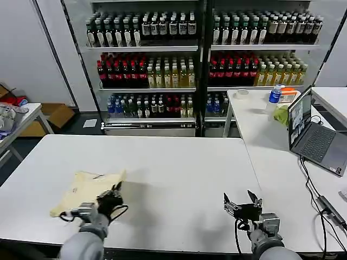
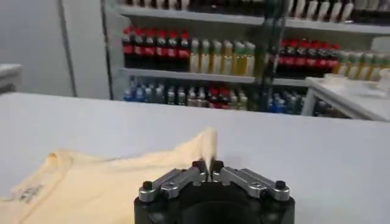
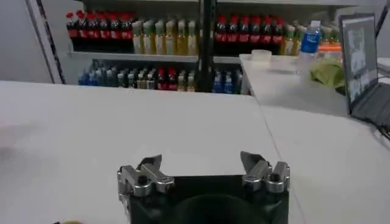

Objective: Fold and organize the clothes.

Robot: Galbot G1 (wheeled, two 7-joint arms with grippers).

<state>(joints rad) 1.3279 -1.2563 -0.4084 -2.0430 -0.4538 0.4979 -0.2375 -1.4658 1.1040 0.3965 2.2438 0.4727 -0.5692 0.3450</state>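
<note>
The cream T-shirt [image 1: 87,190] lies on the near left of the white counter [image 1: 179,168]. The left gripper [image 1: 115,190] pinches its near-right edge, lifting a peak of fabric. The right gripper [image 1: 242,201] hovers wide and holds nothing at the near right.

- T-shirt [image 1: 87,190] lies near the tabletop's [image 1: 179,168] front-left corner.
- Left gripper [image 1: 115,190] at the shirt's right edge.
- Right gripper [image 1: 242,199] over the front-right edge.

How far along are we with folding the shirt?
Partly done. The cream T-shirt already lies as a compact folded shape on the white table. In hand: the left gripper has its jaws shut on a raised edge of the shirt. The right gripper waits open over bare table. Left: finish the fold and release.
</note>
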